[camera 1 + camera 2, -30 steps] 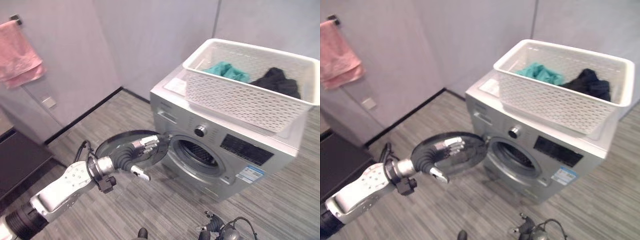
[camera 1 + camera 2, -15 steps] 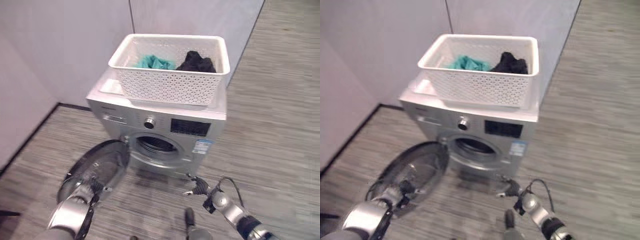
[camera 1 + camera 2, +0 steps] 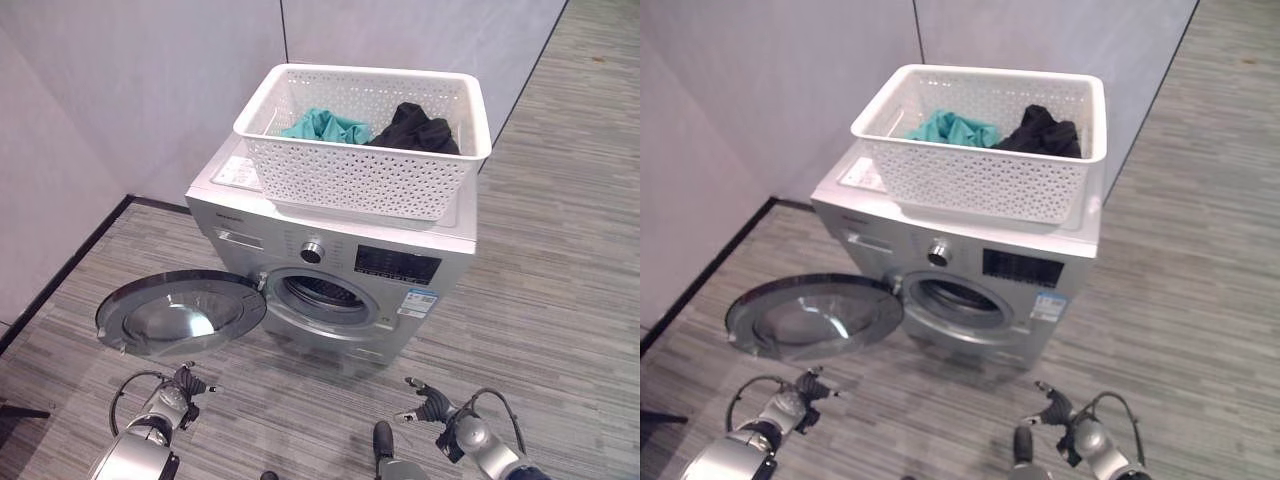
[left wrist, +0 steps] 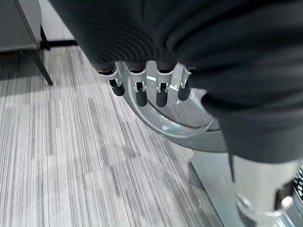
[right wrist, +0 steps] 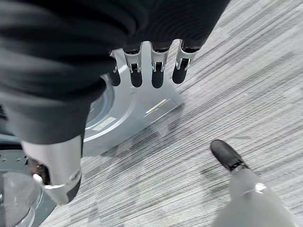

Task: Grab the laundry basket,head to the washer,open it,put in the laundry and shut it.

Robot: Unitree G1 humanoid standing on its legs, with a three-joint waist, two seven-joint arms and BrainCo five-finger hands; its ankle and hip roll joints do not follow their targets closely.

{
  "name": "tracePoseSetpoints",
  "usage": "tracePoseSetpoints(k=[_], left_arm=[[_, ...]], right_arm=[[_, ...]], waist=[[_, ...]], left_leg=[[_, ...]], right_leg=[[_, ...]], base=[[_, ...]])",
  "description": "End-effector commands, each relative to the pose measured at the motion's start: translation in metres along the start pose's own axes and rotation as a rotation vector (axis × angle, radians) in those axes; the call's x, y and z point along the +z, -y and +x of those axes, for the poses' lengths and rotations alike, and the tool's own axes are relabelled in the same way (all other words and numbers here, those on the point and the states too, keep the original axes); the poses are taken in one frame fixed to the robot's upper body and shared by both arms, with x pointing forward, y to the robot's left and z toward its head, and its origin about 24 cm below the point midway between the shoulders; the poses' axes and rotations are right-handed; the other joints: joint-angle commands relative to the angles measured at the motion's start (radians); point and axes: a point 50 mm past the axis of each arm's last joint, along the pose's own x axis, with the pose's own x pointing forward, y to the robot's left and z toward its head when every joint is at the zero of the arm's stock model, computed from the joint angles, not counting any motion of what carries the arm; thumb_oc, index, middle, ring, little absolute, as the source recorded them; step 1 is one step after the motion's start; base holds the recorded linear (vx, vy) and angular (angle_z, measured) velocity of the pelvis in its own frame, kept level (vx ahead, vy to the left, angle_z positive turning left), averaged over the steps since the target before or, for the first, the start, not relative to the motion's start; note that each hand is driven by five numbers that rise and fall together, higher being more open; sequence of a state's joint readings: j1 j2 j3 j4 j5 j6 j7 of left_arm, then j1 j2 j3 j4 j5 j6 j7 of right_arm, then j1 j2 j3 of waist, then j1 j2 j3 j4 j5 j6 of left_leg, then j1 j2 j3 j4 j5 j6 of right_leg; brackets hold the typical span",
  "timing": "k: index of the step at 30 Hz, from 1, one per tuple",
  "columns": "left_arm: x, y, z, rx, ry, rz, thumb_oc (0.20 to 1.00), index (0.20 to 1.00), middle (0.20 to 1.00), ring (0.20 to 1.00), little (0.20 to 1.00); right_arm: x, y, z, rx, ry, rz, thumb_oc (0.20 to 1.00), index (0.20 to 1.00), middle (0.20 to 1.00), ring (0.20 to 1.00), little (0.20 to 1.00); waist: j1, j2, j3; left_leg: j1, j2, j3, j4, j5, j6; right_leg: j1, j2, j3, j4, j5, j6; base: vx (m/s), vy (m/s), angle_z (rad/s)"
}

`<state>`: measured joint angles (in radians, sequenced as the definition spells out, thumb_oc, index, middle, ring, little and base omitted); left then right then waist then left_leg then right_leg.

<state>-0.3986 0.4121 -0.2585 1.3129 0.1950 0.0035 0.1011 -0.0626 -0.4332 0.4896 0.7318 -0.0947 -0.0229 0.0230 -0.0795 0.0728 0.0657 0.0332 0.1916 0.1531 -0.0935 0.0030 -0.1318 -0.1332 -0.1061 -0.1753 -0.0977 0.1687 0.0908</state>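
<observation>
With washer door swung open | laundry basket up ahead atop washer | left hand, right hand low, fingers relaxed, empty, equally near

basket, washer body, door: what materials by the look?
Laundry basket: white, matte, probably moulded plastic, given its perforated lattice walls.
Washing machine body: silver-grey, smooth, likely painted metal or plastic, unclear which.
Washer door: glossy dark, smoky ring around a clear window showing reflections, glass or plastic.

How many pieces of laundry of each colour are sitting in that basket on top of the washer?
Teal clothes: 1
Black clothes: 1
Total: 2, both lying in the white basket on the washer, whose door hangs open.
</observation>
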Motion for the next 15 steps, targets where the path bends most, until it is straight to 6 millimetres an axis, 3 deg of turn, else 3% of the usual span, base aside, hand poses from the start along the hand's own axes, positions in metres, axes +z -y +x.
tracePoseSetpoints(k=[1,15], left_arm=[[0.009,-0.035,0.003,0.129,-0.007,-0.025,1.0,1.0,1.0,1.0,1.0],[-0.004,-0.059,0.0,0.261,-0.012,-0.049,1.0,1.0,1.0,1.0,1.0]], right_arm=[[0.019,-0.008,0.005,-0.002,0.074,0.007,1.0,1.0,1.0,1.0,1.0],[0.009,-0.011,0.003,-0.011,0.05,0.022,1.0,1.0,1.0,1.0,1.0]], waist=[[0.006,-0.052,0.011],[0.029,-0.055,-0.002]], left_leg=[[0.028,-0.028,-0.002,0.006,-0.048,0.013],[0.02,-0.03,-0.019,0.006,-0.039,0.009]], right_leg=[[0.085,-0.064,0.011,0.01,-0.127,0.067],[0.106,-0.066,-0.008,0.01,-0.136,0.067]], base=[[0.0,0.013,0.15],[0.0,0.0,0.06]])
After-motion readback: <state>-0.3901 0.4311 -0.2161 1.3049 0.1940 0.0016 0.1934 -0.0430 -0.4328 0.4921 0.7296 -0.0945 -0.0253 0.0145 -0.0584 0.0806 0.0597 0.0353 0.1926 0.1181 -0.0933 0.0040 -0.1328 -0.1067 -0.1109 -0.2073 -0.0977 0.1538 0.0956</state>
